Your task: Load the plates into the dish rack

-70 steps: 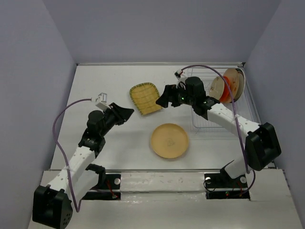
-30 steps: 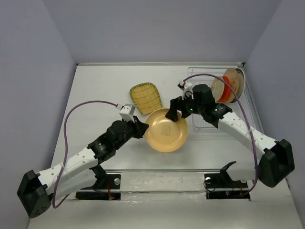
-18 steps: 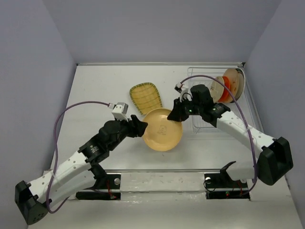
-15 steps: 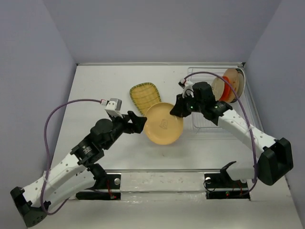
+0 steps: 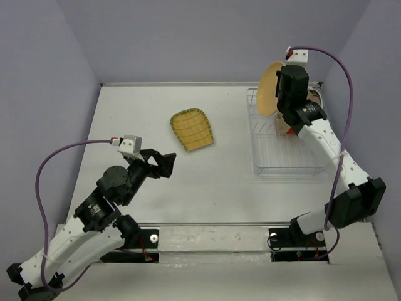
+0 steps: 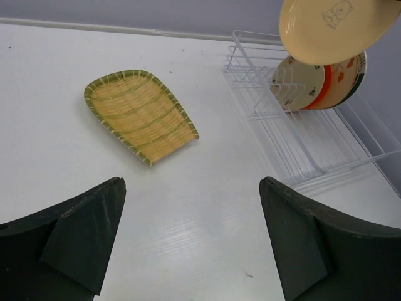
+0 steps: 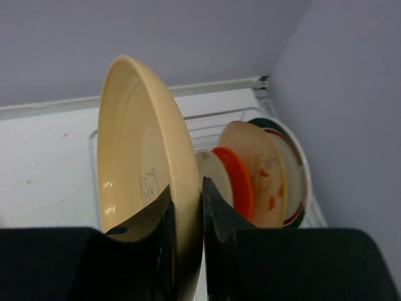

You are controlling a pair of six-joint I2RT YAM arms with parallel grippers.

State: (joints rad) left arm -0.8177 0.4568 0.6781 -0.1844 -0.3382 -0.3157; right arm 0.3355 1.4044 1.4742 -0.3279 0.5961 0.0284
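My right gripper [image 7: 187,194] is shut on the rim of a plain peach plate [image 7: 141,163] with a small bear drawing, held upright on edge above the left end of the dish rack [image 5: 285,153]. Standing in the rack's far end are a small beige plate [image 7: 212,172], an orange-red one [image 7: 237,182], a peach one with orange marks [image 7: 258,166] and a white one with a teal-red rim [image 7: 297,169]. The yellow-green grid-patterned plate [image 5: 192,130] lies flat mid-table. My left gripper [image 6: 190,188] hangs open and empty over the near left of the table, short of that plate [image 6: 141,116].
The held plate [image 6: 332,28] and my right gripper [image 5: 282,94] are high over the wire rack [image 6: 301,144], close to the back and right walls. The near slots of the rack hold nothing. A purple cable loops off each arm.
The left gripper let go of the peach plate and drew back to the near left. The right gripper closed on it and carried it up and right, over the rack.
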